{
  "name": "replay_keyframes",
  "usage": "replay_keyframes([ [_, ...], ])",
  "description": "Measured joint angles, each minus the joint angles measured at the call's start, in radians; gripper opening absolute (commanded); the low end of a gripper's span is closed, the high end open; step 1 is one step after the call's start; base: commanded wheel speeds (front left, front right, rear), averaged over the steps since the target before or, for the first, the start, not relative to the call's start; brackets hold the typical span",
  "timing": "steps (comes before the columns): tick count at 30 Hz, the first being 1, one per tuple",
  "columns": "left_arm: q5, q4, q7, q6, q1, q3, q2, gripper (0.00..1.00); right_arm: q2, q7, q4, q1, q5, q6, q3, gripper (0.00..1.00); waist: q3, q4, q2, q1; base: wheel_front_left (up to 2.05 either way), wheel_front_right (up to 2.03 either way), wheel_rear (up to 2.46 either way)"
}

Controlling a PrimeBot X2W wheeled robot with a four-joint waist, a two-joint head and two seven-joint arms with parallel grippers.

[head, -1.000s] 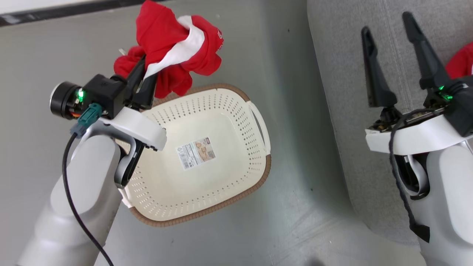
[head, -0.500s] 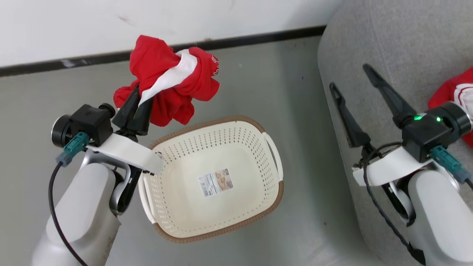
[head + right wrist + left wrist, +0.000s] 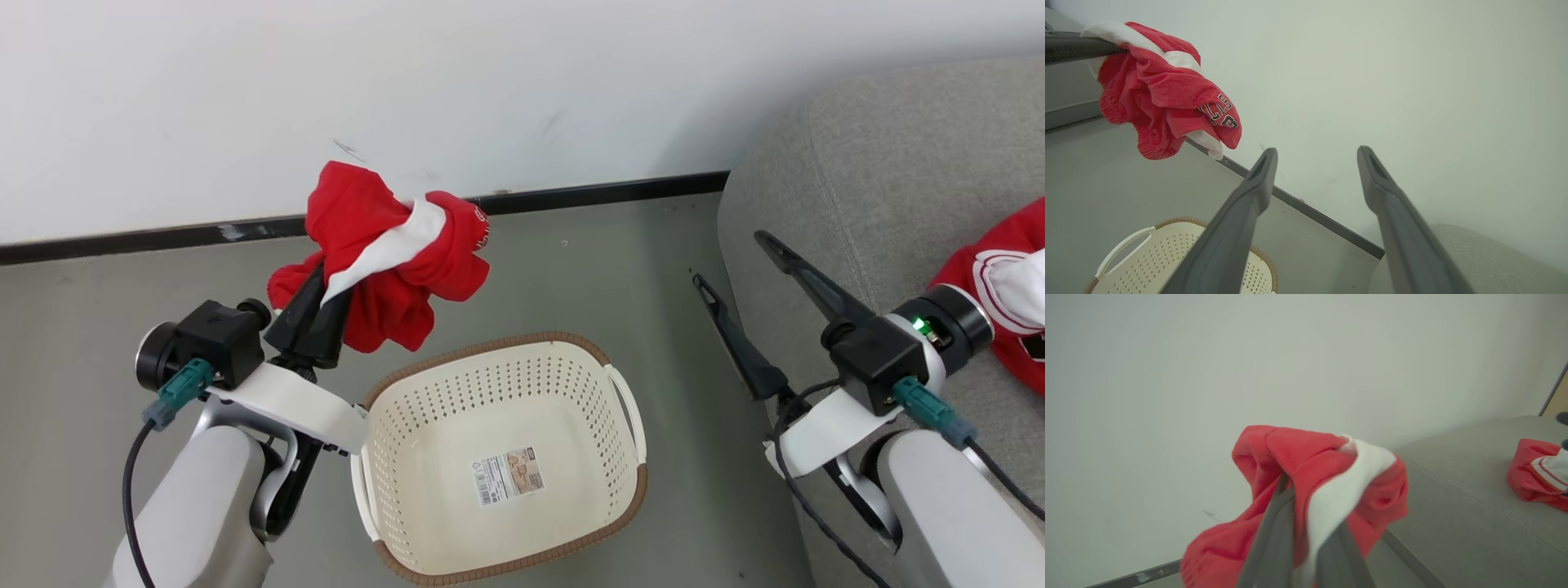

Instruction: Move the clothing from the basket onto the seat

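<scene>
Task past halfway. The basket [image 3: 490,343] is bare but for its label [image 3: 507,474]; 1 red garment [image 3: 988,278] lies on the seat [image 3: 865,163], and garment 2 [image 3: 384,253] hangs above the floor beside the basket, pinched in the left gripper [image 3: 320,296], fingers pressed onto the cloth — not yet carried across. The right gripper [image 3: 728,257] hovers at the seat's edge, fingers spread, holding nothing.

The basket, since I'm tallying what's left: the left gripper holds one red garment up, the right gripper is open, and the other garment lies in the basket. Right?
Not the last part: the head view shows the other garment lying on the seat, and the basket holds none. The left gripper holds one red garment up and the right gripper is open.
</scene>
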Motion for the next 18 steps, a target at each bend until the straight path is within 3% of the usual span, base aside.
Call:
replay_keyframes([
  [11,-0.001,-0.055,0.056,-0.018,0.027,-0.074,-0.022,0.00,-0.080,0.000,0.033,-0.009,-0.009,0.000,0.182,1.00,-0.109,0.032,0.0000,0.0000,0.00,0.00,0.00],
  [18,-0.004,-0.091,0.102,-0.028,0.037,-0.122,-0.036,0.00,-0.138,0.000,0.063,-0.054,-0.012,0.000,0.241,1.00,-0.163,0.049,0.0000,0.0000,0.00,0.00,0.00],
])
